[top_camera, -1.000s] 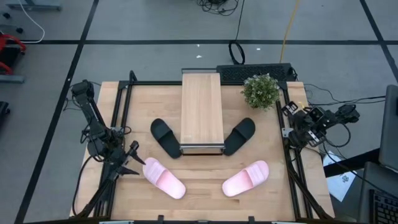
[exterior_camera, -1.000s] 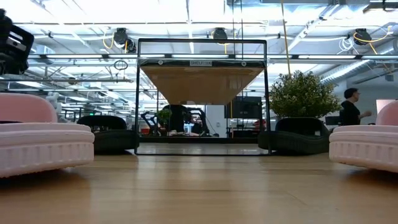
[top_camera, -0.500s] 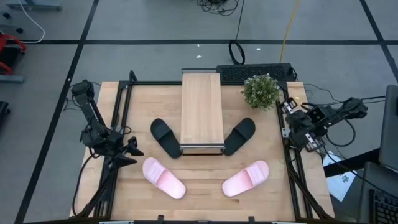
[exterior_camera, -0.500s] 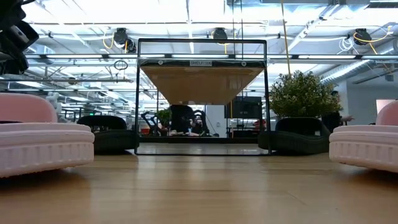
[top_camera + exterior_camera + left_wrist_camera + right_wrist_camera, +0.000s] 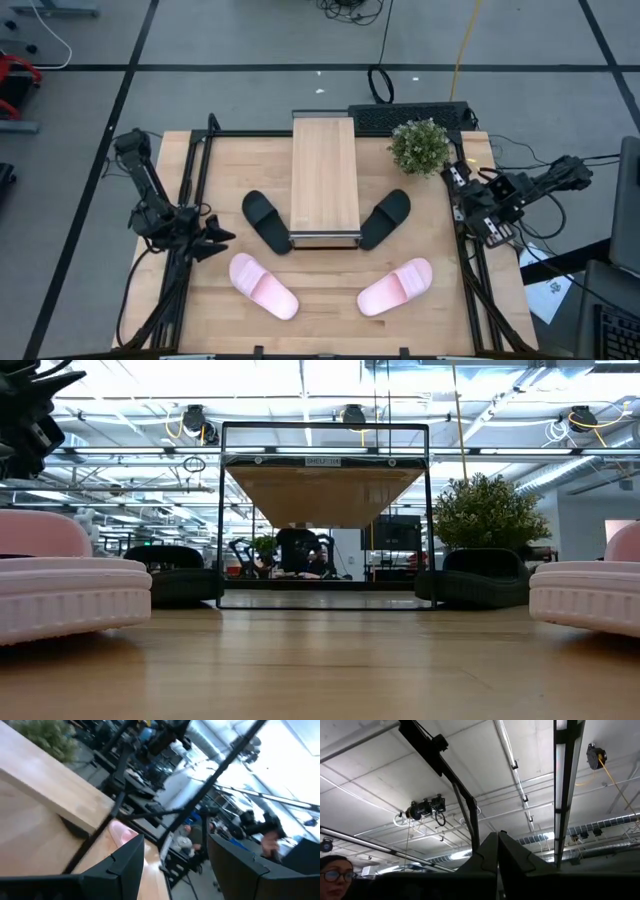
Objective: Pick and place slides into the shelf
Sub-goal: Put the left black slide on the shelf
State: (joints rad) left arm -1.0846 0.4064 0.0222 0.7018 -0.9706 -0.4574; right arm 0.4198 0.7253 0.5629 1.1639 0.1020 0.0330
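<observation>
The high view shows two black slides [image 5: 266, 220] [image 5: 386, 218] lying sole-down on the table either side of the shelf's near end. Two pink slides [image 5: 263, 285] [image 5: 395, 287] lie nearer the table's near edge. The shelf [image 5: 324, 180] stands mid-table, its plank top bare. My left gripper [image 5: 216, 240] is open over the table's left edge, left of the left pink slide and touching nothing; its wrist view shows a gap between the fingers [image 5: 175, 865]. My right gripper [image 5: 458, 185] sits at the right edge below the plant. Its wrist view shows it shut [image 5: 497, 852], pointing up at the ceiling.
A potted plant [image 5: 419, 146] stands at the far right of the table, beside the shelf. Black frame rails run along the left [image 5: 190, 200] and right [image 5: 470, 270] table edges. Bare wood lies between the two pink slides. In the low view the pink slides [image 5: 70, 585] [image 5: 590, 590] fill both sides.
My left gripper has risen and moved toward the far edge, away from the left pink slide, turning as it went. My right arm has shifted slightly toward the plant. The slides and shelf have not moved.
</observation>
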